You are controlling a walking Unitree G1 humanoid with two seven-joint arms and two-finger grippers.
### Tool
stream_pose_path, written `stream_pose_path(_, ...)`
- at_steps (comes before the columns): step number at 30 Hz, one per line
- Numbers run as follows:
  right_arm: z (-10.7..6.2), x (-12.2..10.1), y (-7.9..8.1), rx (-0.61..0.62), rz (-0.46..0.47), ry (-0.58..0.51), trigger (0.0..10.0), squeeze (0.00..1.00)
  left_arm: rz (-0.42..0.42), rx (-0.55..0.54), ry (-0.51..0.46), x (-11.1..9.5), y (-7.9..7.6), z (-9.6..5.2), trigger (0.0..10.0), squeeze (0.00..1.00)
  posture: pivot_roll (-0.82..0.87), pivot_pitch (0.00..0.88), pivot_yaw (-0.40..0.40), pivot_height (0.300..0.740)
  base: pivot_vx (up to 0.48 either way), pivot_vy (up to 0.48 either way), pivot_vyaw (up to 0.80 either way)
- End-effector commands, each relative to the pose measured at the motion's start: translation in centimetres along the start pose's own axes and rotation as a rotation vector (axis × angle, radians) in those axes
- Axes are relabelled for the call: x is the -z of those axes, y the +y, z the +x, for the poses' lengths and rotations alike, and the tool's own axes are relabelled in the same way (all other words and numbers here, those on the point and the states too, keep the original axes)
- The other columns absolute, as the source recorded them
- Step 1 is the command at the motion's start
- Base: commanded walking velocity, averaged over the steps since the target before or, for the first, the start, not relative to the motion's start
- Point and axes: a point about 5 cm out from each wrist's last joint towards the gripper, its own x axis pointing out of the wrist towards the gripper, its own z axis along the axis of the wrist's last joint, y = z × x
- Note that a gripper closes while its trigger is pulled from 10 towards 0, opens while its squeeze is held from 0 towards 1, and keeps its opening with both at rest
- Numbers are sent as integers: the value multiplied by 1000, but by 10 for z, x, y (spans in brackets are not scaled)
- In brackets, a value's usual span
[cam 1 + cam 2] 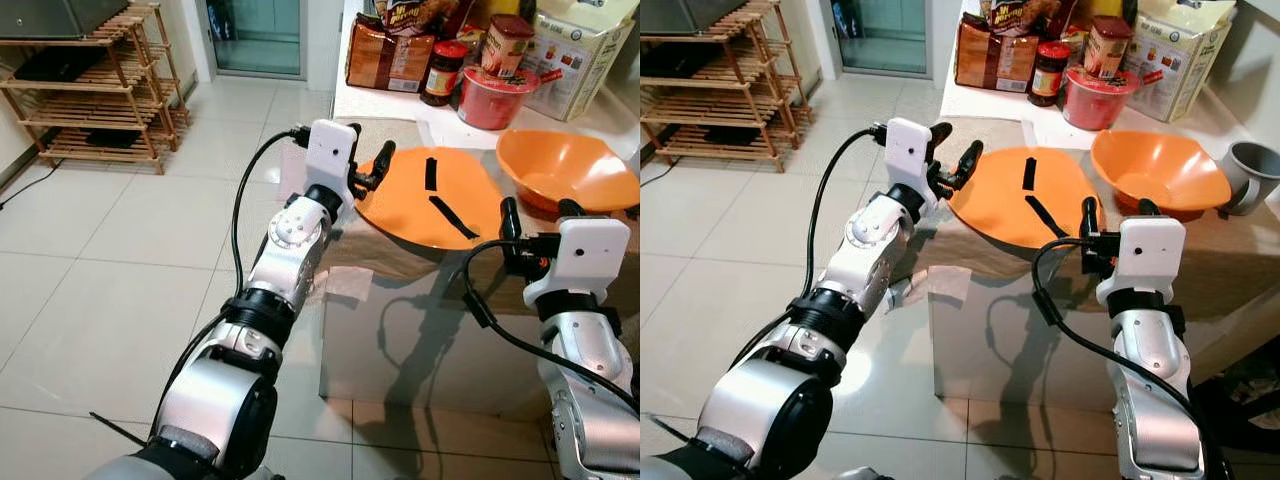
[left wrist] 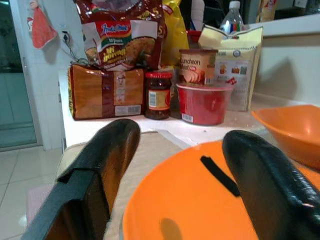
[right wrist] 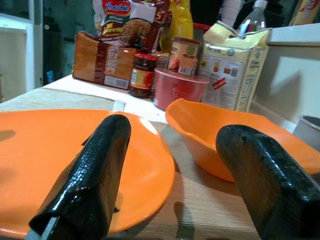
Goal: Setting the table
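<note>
One orange plate [image 1: 430, 200] on the counter [image 1: 400, 262], hanging a little past the counter's near edge, two black strips [image 1: 452, 216] lying on it. One orange bowl [image 1: 566, 170] just right of plate, rims close; contact cannot be told. One grey cup [image 1: 1250, 177] right of bowl.

Left gripper [image 1: 372, 160] at plate's left rim, fingers [image 2: 105, 165] spread wide, holding nothing, plate edge between them in left wrist view. Right gripper [image 1: 537, 213] at plate's near-right edge, below bowl, fingers [image 3: 90, 180] also wide apart and empty, plate and bowl ahead of them in right wrist view.

Behind plate, at counter's back: one bread loaf [image 1: 390, 55] in bag, one noodle pack [image 2: 127, 32] on top of it, one dark jar [image 1: 443, 72] with red lid, one red tub [image 1: 494, 96], one luncheon meat can [image 1: 506, 44] on the tub, one yellow-white carton [image 1: 578, 60] at right, one clear bottle [image 2: 233, 20] behind.

One wooden rack [image 1: 95, 85] on tiled floor [image 1: 130, 260], far left of plate.
</note>
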Motion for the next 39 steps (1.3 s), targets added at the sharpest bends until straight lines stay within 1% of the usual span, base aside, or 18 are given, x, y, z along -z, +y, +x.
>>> stream_pose_path(1,1,2,3,-18,1,3,10000,0,23,30,-17,-5,-4,1,0,0,-70,0,19,740,0,0,0)
stream_pose_path(5,-3,3,12,-80,46,11,10000,0,55,62,23,4,-6,-3,0,0,-73,0,29,740,0,0,0)
stream_pose_path(8,-8,3,16,-113,54,18,10000,0,57,70,29,6,-6,-6,0,0,-75,0,29,740,0,0,0)
stream_pose_path(13,-10,4,20,-124,46,28,10000,0,58,72,39,6,-4,-4,0,0,-72,0,24,740,0,0,0)
stream_pose_path(17,-9,4,19,-122,49,26,10000,0,61,65,45,5,-3,-2,0,0,-67,0,24,740,0,0,0)
stream_pose_path(24,-8,0,23,-124,61,9,10000,0,71,38,77,6,5,-2,0,0,-57,0,37,740,0,0,0)
stream_pose_path(26,-9,3,23,-116,60,19,10000,0,65,40,83,7,5,-2,0,0,-52,0,40,740,0,0,0)
stream_pose_path(31,-8,3,25,-112,53,17,10000,0,46,44,90,10,2,-3,0,0,-51,0,45,740,0,0,0)
stream_pose_path(33,-7,3,25,-112,54,17,10000,0,34,31,95,11,3,-4,0,0,-50,0,45,740,0,0,0)
stream_pose_path(35,-6,2,25,-106,57,15,10000,0,38,15,65,7,6,-4,0,0,-37,0,39,740,0,0,0)
stream_pose_path(36,-6,2,25,-106,57,15,10000,0,38,15,65,7,6,-4,0,0,-37,0,39,740,0,0,0)
stream_pose_path(37,-5,1,26,-108,57,10,10000,0,54,15,64,5,7,-4,0,0,-34,0,38,740,240,-386,0)
stream_pose_path(39,-4,0,27,-113,55,4,10000,0,59,9,53,3,9,-3,0,0,-32,0,37,740,240,-412,0)
